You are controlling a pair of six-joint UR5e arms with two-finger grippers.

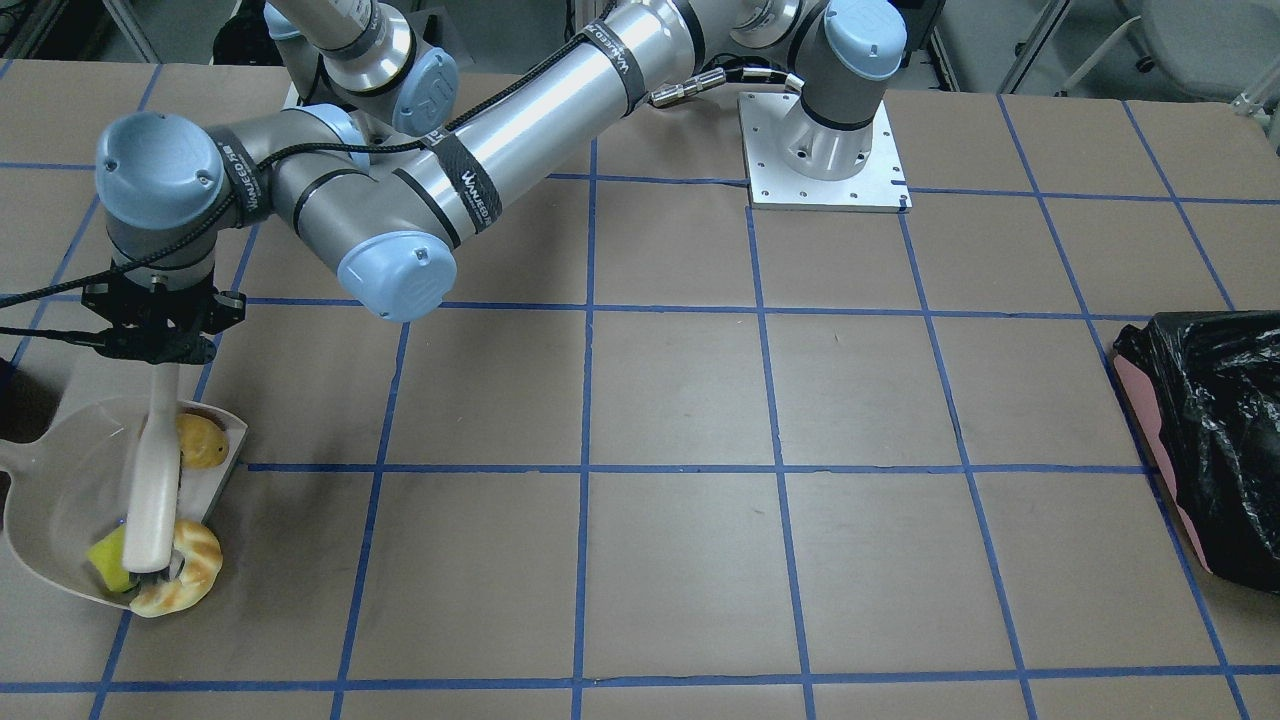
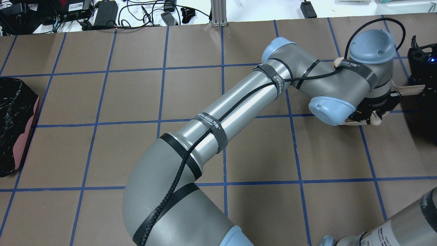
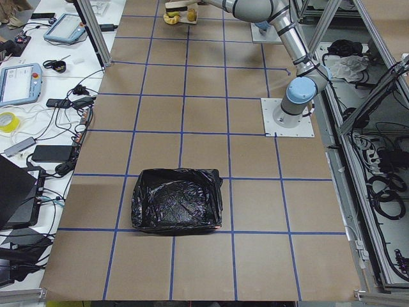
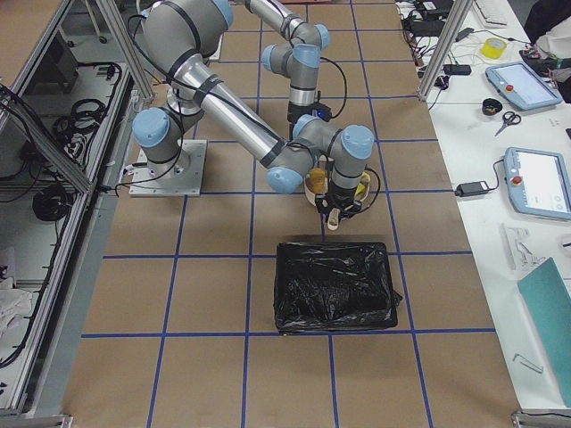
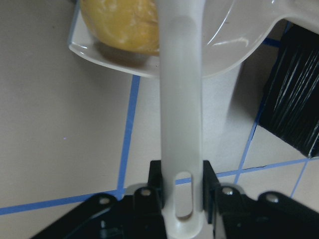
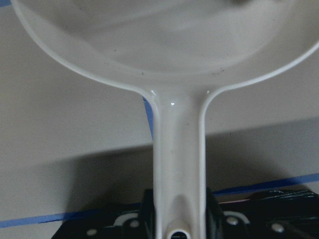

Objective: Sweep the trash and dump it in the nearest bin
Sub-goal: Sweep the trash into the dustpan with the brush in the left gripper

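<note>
Going from left to right as seen from across the table, we are holding the dustpan (image 1: 60, 490) by its handle with our right gripper (image 6: 178, 214). Its fingers (image 6: 148, 211) are squeezing the handle from both sides.

Next, our left gripper (image 1: 160, 350) is reaching all the way across and holding the brush (image 1: 152, 500). Its fingers (image 5: 157, 186) are pinching the white handle tight too. The brush head is pressing down at the open edge of the dustpan, between the yellow sponge (image 1: 108, 553) and the croissant (image 1: 190, 575).

All the trash is sitting right here. The golden roll (image 1: 200, 440) is lying inside the dustpan, near its top corner. The yellow sponge is lying inside too. The croissant is hanging over the edge, partly on the table (image 1: 680, 400).

We think we are almost finishing the sweeping part. For the next move, the brush is going to need one more gentle pull to bring the croissant all the way in. Then the dustpan needs lifting flat, so nothing rolls out, and tipping over the bin (image 4: 335, 290). In the right side view that bin is sitting just beside our grippers.

Far over on the right, the pink bin (image 1: 1150, 430) is sitting well apart from the trash. We are judging that it is not the nearest one.
</note>
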